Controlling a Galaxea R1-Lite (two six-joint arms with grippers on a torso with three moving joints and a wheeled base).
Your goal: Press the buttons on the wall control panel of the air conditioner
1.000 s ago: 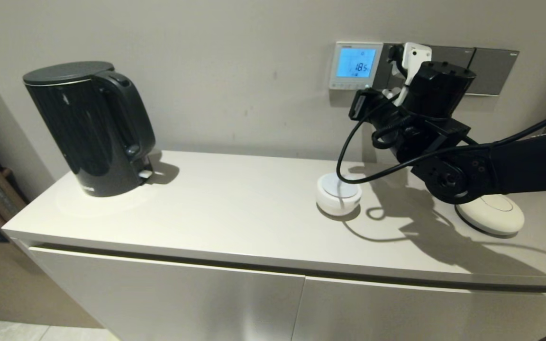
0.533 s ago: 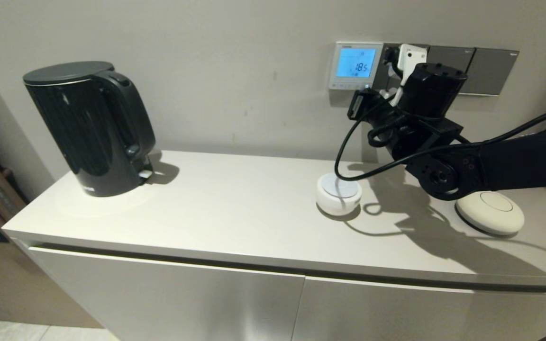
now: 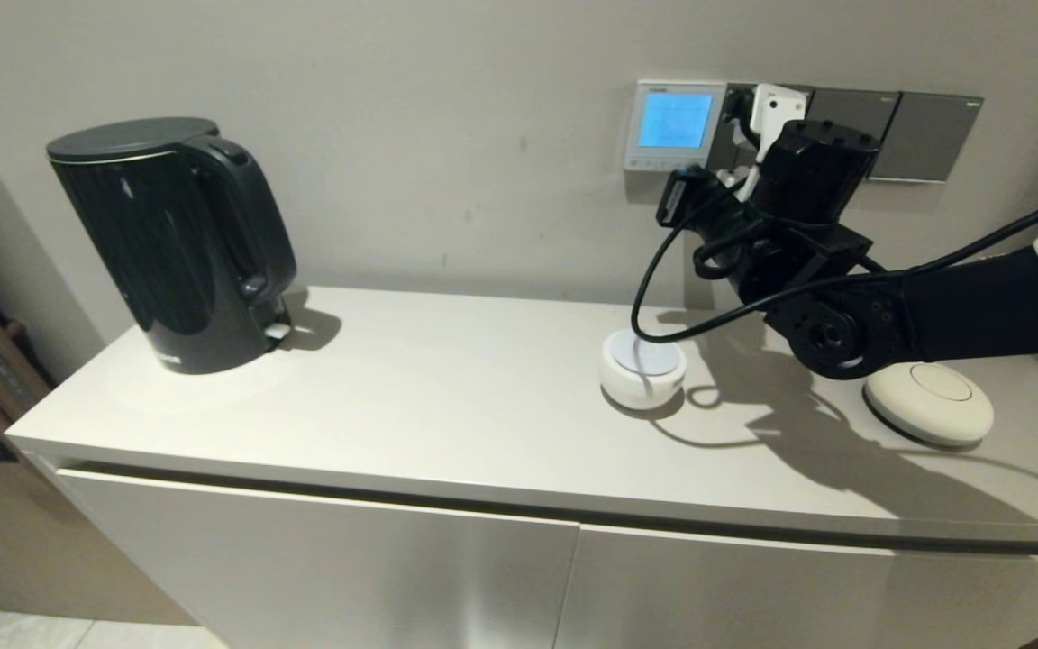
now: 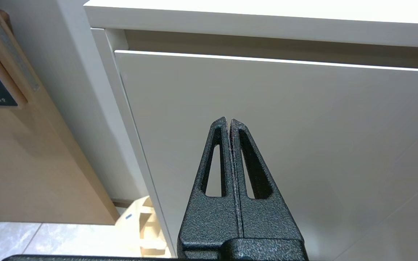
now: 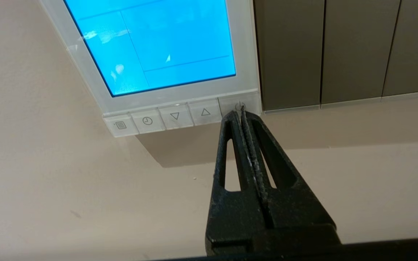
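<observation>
We press our right gripper (image 5: 238, 113), pinched tight and holding nothing, onto the far-right power-sign button (image 5: 238, 106). The panel (image 5: 243, 54) glows blue, no numbers showing.

Our left gripper (image 4: 228, 121), also pinched tight, hangs by the cabinet door (image 4: 303, 127).

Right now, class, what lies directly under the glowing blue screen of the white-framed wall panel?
A row of five pale grey buttons; the shut right hand tips cover part of the button nearest the dark switch plates.

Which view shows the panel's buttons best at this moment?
The right wrist view: the buttons show as a row with legible symbols, and the shut right gripper tip sits at the end one. The head view shows only a pale strip; the left wrist view shows the cabinet front, not the panel.
</observation>
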